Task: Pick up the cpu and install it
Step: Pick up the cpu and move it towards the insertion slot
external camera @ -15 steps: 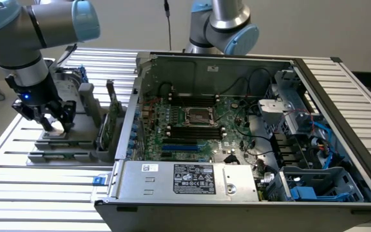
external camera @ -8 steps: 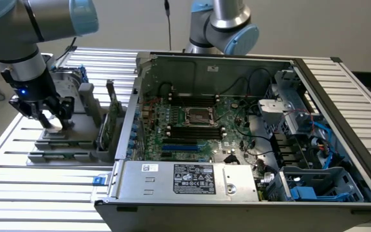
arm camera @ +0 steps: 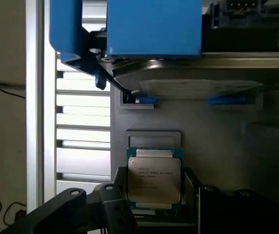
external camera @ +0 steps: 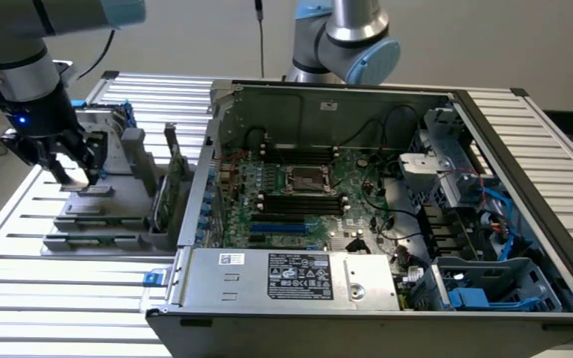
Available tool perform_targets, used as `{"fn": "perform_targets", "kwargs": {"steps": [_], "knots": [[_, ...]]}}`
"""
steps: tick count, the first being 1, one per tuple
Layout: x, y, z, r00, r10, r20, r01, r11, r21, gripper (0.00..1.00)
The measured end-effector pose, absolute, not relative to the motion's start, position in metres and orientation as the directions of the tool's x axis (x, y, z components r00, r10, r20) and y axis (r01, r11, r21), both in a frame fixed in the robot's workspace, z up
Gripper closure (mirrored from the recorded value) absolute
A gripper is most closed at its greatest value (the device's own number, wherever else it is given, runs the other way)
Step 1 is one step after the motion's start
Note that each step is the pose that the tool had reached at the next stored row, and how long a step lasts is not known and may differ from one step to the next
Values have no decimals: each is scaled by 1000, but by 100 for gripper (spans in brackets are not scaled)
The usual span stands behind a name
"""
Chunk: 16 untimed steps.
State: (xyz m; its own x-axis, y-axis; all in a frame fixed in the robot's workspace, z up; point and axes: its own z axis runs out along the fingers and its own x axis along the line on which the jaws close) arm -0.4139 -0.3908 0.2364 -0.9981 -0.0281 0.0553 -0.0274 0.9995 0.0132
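In the exterior view, your black two-fingered gripper [external camera: 75, 173] hangs low over the grey plastic parts holder [external camera: 87, 224] on the slatted aluminium table [external camera: 57, 291], at the exterior view's left of the open black computer case [external camera: 366, 335]. In the wrist view, the small square silvery-topped cpu [arm camera: 154, 178] is held just above that holder. Your dark fingers [arm camera: 110, 207] stand wide apart on either side of it, gripping it by its edges.

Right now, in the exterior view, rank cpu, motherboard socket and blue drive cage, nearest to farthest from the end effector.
1. cpu, just beneath the end effector, exterior view's left.
2. motherboard socket, middle of the case.
3. blue drive cage, exterior view's far right.
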Motion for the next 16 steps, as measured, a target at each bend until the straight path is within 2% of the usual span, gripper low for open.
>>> {"fn": "perform_targets", "kwargs": {"steps": [16], "knots": [[-373,-391,309,-998,-28,55,-27,1000,13,45]]}}
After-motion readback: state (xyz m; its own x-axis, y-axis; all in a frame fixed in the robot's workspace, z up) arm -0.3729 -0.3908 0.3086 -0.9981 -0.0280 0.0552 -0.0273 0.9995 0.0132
